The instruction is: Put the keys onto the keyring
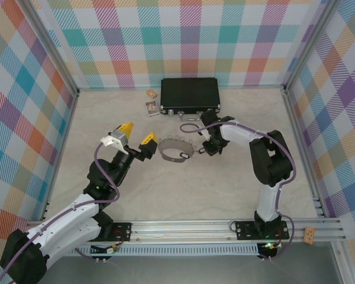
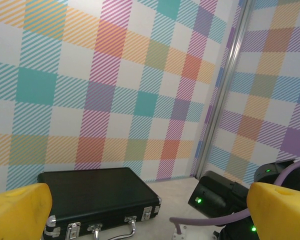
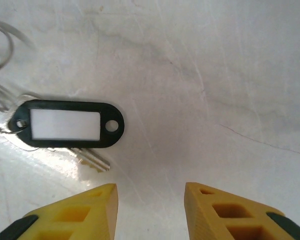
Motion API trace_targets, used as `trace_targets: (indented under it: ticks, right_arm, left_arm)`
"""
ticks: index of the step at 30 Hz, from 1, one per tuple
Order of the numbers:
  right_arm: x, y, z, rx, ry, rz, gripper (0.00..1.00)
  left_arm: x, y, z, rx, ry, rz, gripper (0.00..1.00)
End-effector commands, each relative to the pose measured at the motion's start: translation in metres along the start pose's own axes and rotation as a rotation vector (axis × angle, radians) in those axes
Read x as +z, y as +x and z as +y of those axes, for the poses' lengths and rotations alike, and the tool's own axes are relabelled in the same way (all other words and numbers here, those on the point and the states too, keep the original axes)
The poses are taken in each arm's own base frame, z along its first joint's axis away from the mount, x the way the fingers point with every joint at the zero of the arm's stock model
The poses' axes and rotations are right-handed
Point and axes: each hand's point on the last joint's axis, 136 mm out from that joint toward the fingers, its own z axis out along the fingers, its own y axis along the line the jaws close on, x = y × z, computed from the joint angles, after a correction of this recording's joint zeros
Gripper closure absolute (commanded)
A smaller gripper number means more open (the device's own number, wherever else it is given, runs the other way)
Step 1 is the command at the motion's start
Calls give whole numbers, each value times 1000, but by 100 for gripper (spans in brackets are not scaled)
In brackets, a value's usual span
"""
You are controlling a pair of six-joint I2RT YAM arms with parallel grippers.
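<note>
The keyring (image 1: 176,147), a thin grey hoop with small wire loops, lies flat at mid-table. A black oval tag (image 1: 178,155) rests at its near rim. In the right wrist view a small metal key (image 3: 90,161) lies on the table under its black, white-labelled tag (image 3: 65,125), beside thin wire (image 3: 4,47). My right gripper (image 3: 150,200) hovers just right of that key, open, nothing between its yellow fingers; it sits right of the hoop (image 1: 210,148). My left gripper (image 1: 137,136) is raised left of the hoop, wide open and empty (image 2: 150,215).
A black case (image 1: 189,96) with a metal handle (image 2: 115,234) lies at the back, seen from the left wrist too (image 2: 90,195). A small card and a small orange block lie left of it. Checked walls and metal rails enclose the table.
</note>
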Motion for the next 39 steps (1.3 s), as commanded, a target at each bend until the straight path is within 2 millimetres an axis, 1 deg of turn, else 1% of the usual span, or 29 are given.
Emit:
trace_targets:
  ticks: [1,4,7,10,11,12,14,15,18,19,20,24,28,30,35,36,39]
  right_arm:
    - [-28,-8,-2,70,-5,-99,60]
    - [-45,-10,-8,134,8,-193,57]
    - [-67,-11,-15,241,28,-322,55]
    - [-88,-7,-24,325,59,-456,51]
    - [-93,-4,-29,355,77,-494,46]
    - [-98,-2,-31,369,82,-527,45]
    - [-107,5,-37,416,105,-594,35]
    - [-110,9,-41,437,122,-618,32]
    - [-119,21,-52,499,164,-691,16]
    - [-120,26,-57,530,189,-708,4]
    - [-122,30,-61,547,208,-724,1]
    - [-128,47,-78,618,311,-770,1]
    - [-134,57,-83,629,347,-832,1]
    - [-136,62,-86,639,369,-849,1]
    - [-138,71,-103,681,444,-903,1]
    - [-138,72,-106,685,456,-919,1]
    - [-135,71,-115,683,492,-940,1]
  left_arm:
    - [2,0,6,8,-25,1,0]
    - [6,7,7,1,-34,39,0]
    - [12,19,10,-6,-59,109,0]
    - [16,32,19,-19,-123,207,0]
    - [17,38,23,-17,-148,242,0]
    - [17,41,26,-14,-163,264,0]
    - [16,48,32,-12,-198,302,0]
    - [16,50,34,-12,-214,312,0]
    - [14,57,40,-6,-248,345,0]
    - [13,60,44,-2,-270,362,0]
    - [12,62,48,7,-296,376,0]
    - [5,66,66,44,-403,417,0]
    - [0,70,72,74,-430,451,0]
    - [-5,77,78,96,-452,475,0]
    - [-22,101,107,158,-578,541,0]
    - [-25,104,113,168,-607,545,0]
    - [-37,110,142,200,-725,563,0]
